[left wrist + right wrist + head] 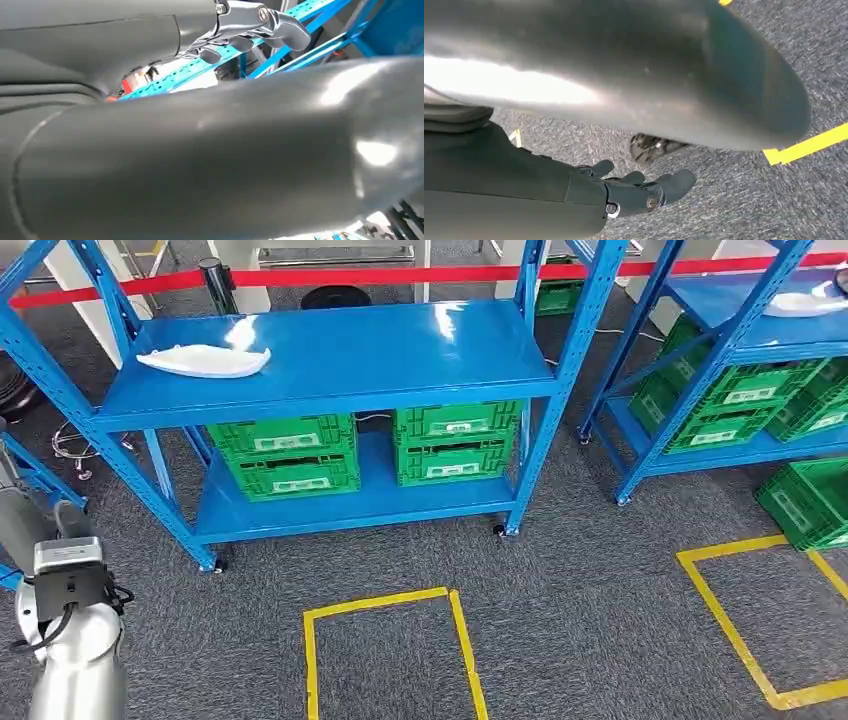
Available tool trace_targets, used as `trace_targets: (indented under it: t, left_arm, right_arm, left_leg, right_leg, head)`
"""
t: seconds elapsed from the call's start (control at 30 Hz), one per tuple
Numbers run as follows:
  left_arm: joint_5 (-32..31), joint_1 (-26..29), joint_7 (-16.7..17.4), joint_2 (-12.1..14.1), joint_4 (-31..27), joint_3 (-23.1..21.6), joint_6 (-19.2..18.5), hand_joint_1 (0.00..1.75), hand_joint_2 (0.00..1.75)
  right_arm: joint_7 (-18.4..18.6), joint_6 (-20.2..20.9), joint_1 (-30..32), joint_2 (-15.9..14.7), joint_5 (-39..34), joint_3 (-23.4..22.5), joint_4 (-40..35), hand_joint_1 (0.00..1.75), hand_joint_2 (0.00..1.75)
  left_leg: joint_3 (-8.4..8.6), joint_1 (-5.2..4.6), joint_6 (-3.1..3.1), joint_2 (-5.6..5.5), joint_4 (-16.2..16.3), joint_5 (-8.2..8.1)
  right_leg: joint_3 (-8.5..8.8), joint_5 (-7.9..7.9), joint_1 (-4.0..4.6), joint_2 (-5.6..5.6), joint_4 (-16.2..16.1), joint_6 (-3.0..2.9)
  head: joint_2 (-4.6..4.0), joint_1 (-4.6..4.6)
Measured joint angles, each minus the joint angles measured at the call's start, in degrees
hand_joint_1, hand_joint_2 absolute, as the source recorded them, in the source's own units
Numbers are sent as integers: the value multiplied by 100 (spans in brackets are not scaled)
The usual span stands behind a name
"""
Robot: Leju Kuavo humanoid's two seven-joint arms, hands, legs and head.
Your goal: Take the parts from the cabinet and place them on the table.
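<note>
Blue rack, white part waiting on its upper shelf.
From the head, nothing is reached yet. Left hand hangs empty, fingers loose beside the rack; right hand hangs empty, fingers apart, above grey carpet.

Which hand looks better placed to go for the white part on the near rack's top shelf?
Probably the left: the white part lies toward the shelf's left end, on the left arm's side. Both the left hand and the right hand hold nothing.
</note>
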Motion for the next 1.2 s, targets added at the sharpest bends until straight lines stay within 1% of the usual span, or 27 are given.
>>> trace_targets:
  t: [0.03,0.07,0.13,0.17,0.2,0.23,0.27,0.33,0.37,0.4,0.47,0.5,0.53,0.57,0.63,0.67,0.7,0.77,0.83,0.9,0.97,1.0,1.03,1.07,1.13,1.17,1.2]
  left_arm:
    - [0,-1,0,-7,0,0,0,0,0]
    - [-2,-1,0,-24,0,0,-2,0,0]
    - [-28,-4,18,-37,-13,0,-31,0,0]
    - [-39,-1,20,-48,-11,-2,-57,0,0]
    - [-48,-3,22,-66,-13,-6,-81,0,0]
    - [-55,-3,33,-70,-22,-7,-87,0,0]
    - [-80,0,37,-81,-31,-13,-107,0,0]
    - [-116,-50,53,-88,-63,-17,-138,0,0]
    - [-122,-82,61,-90,-68,-22,-140,0,0]
    - [-122,-112,66,-90,-74,-24,-144,0,0]
    - [-129,-86,81,-90,-77,-26,-144,0,0]
    - [-129,-53,83,-90,-79,-26,-144,0,0]
    - [-131,-35,85,-88,-81,-26,-144,0,0]
    - [-131,-26,85,-90,-81,-26,-144,0,0]
    - [-131,-20,83,-88,-112,-26,-144,0,0]
    - [-131,-19,85,-83,-120,-26,-144,0,0]
    - [-131,-6,85,-77,-120,-26,-144,0,0]
    - [-135,18,88,-77,-151,-31,-151,0,0]
    - [-135,20,87,-83,-166,-33,-151,0,0]
    - [-142,15,90,-85,-186,-33,-153,0,0]
    - [-166,31,99,-94,-186,-37,-168,0,0]
    - [-173,54,101,-96,-186,-39,-168,0,0]
    - [-179,82,101,-96,-186,-39,-168,0,0]
    - [-184,108,101,-96,-186,-39,-184,0,0]
    - [-184,124,103,-96,-186,-39,-199,0,0]
    - [-184,128,103,-96,-184,-42,-203,0,0]
    - [-184,137,103,-96,-170,-48,-212,0,0]
  right_arm:
    - [-2,0,6,0,2,0,0,0,0]
    - [-2,0,9,0,2,0,0,0,0]
    - [-24,-2,16,-11,2,0,0,0,0]
    - [-76,-7,39,-20,0,0,0,0,0]
    - [-109,-9,31,-22,4,0,0,0,0]
    - [-131,-9,29,-22,0,0,0,0,0]
    - [-172,-9,45,-22,2,0,0,0,0]
    - [-206,-9,29,-17,11,0,0,0,0]
    - [-219,-9,21,-17,20,0,0,0,0]
    - [-241,-11,2,-20,26,0,0,0,0]
    - [-286,-13,-5,-22,59,0,0,0,0]
    - [-286,-17,-1,-22,70,2,0,0,0]
    - [-284,-26,7,-20,74,2,0,0,0]
    - [-282,-33,19,-15,83,2,0,0,0]
    - [-280,-48,17,-7,90,2,0,0,0]
    - [-280,-48,33,0,90,2,2,0,0]
    - [-275,-50,9,4,94,2,11,0,0]
    - [-278,-66,-5,4,98,2,13,0,0]
    - [-275,-70,-7,-6,103,2,11,0,0]
    - [-262,-74,-15,-2,101,2,15,0,0]
    - [-243,-74,-17,-2,92,2,15,0,0]
    - [-238,-81,-9,-2,83,2,15,0,0]
    - [-251,-75,0,-2,55,2,15,0,0]
    - [-300,-24,9,-2,48,0,15,0,0]
    - [-380,2,17,-2,31,0,15,0,0]
    - [-413,2,19,-2,22,0,15,0,0]
    - [-431,4,36,-2,17,-2,22,0,0]
  left_leg:
    - [66,-7,-5,-8,0,-51]
    - [155,-17,-15,-10,0,-112]
    - [302,-25,-36,2,-6,-231]
    - [376,-26,-56,1,-10,-279]
    - [361,-28,-100,-24,-20,-303]
    - [359,-27,-129,-26,-24,-323]
    - [442,-22,-192,-29,72,-296]
    - [420,-35,-248,-20,186,-294]
    - [300,-34,-274,-9,445,-261]
    - [51,-32,-287,-1,836,-331]
    - [-486,-27,-270,0,1544,-741]
    - [-692,-29,-279,0,1732,-891]
    - [-764,-30,-285,0,1670,-842]
    - [-732,-37,-266,0,1418,-664]
    - [-470,-64,-195,0,505,0]
    - [-384,-92,-131,9,55,445]
    - [-398,-125,-150,10,56,163]
    - [-343,-112,-78,-2,28,260]
    - [-214,-72,-25,-17,23,227]
    - [-101,-64,39,0,-5,140]
    - [-31,-66,49,1,-6,40]
    - [16,-65,44,-2,-6,-11]
    - [75,-64,34,-6,-6,-61]
    - [155,-63,22,-11,-6,-119]
    - [300,-61,0,-10,-6,-219]
    - [362,-59,-19,-4,-7,-272]
    - [437,-73,-59,-8,-10,-324]
  right_leg:
    - [-30,114,4,0,-158,-18]
    - [40,390,20,0,-544,-71]
    - [293,1117,67,-5,-1481,-192]
    - [280,1296,103,18,-1548,-222]
    - [245,1009,151,6,-1591,-230]
    - [305,1042,153,18,-1575,-238]
    - [349,1227,134,24,-1645,-297]
    - [556,1163,85,21,-1701,-352]
    - [616,1127,79,19,-1708,-379]
    - [646,1086,76,23,-1709,-403]
    - [716,1000,78,31,-1708,-413]
    - [771,946,86,36,-1707,-419]
    - [831,898,92,38,-1707,-419]
    - [901,845,101,38,-1707,-418]
    - [1062,731,107,37,-1707,-399]
    - [1061,667,104,38,-1713,-376]
    - [1112,630,123,62,-1690,-340]
    - [1162,606,125,51,-1662,-261]
    - [1168,589,140,52,-1584,-232]
    - [868,534,114,23,-1042,-164]
    - [300,215,71,22,-279,-101]
    - [61,87,66,21,-27,-87]
    - [-74,122,59,20,4,-77]
    - [-78,318,49,19,-221,-79]
    - [130,839,47,13,-961,-97]
    - [259,1169,48,5,-1386,-124]
    - [258,1185,82,-3,-1477,-168]
  head:
    - [0,2]
    - [0,9]
    - [0,13]
    - [0,-6]
    - [0,-6]
    - [0,2]
    - [0,-4]
    - [0,0]
    - [0,-18]
    - [0,-59]
    - [0,-59]
    - [0,-63]
    - [0,-55]
    - [0,-61]
    - [0,-59]
    - [0,-61]
    - [0,-59]
    - [0,-61]
    - [0,-61]
    - [0,-26]
    - [0,-24]
    - [0,-24]
    - [0,-13]
    - [0,-11]
    - [0,-11]
    - [0,-11]
    - [0,-20]
